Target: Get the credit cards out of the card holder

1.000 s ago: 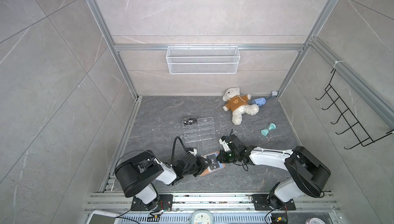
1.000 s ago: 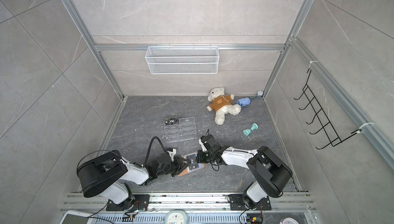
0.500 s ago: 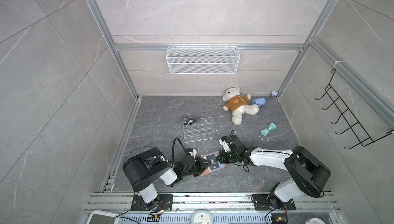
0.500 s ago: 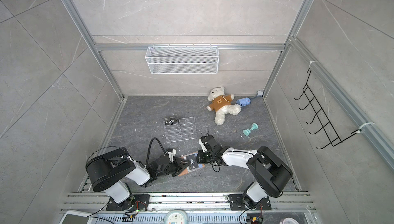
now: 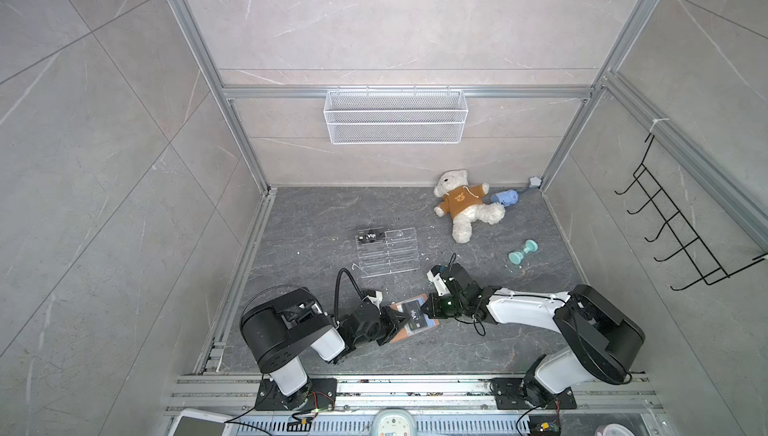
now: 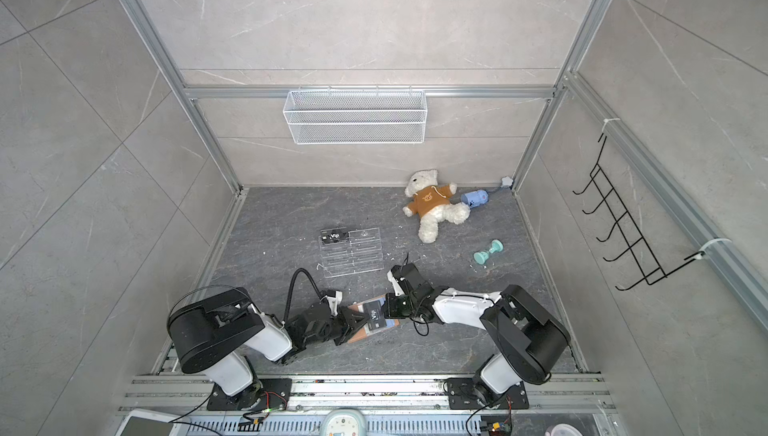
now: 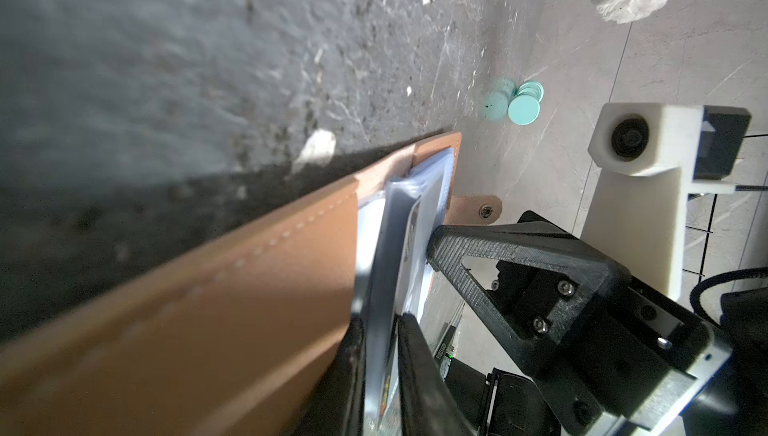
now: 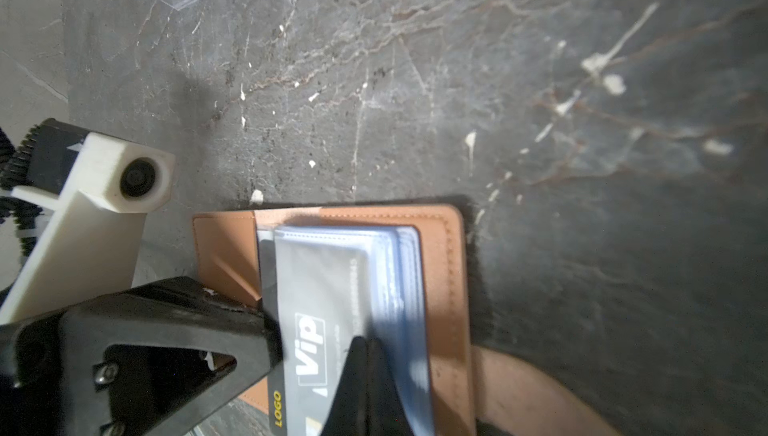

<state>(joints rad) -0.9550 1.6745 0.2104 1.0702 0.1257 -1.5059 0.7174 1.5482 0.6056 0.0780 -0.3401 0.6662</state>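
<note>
The tan card holder (image 5: 398, 336) lies open on the floor between my two grippers, its pale blue sleeves (image 8: 399, 272) facing up. A dark credit card (image 8: 309, 330) with white "Vip" lettering sticks partly out of the top sleeve. My left gripper (image 7: 382, 330) is shut on that card's protruding edge, one finger on each face. My right gripper (image 8: 365, 342) is shut and its tips press down on the sleeve over the card. In both top views the two grippers meet over the holder (image 6: 359, 336). Another credit card (image 5: 371, 236) rests on the clear rack.
A clear acrylic tiered rack (image 5: 386, 255) lies just beyond the holder. Farther back are a teddy bear (image 5: 461, 205), a blue toy (image 5: 505, 198) and a teal dumbbell toy (image 5: 523, 252). A white wire basket (image 5: 395, 116) hangs on the back wall, black hooks (image 5: 681, 230) on the right wall.
My left gripper's jaws have narrowed onto the card's edge and the left arm's base link has swung to the right. The right arm and the holder have stayed put.
</note>
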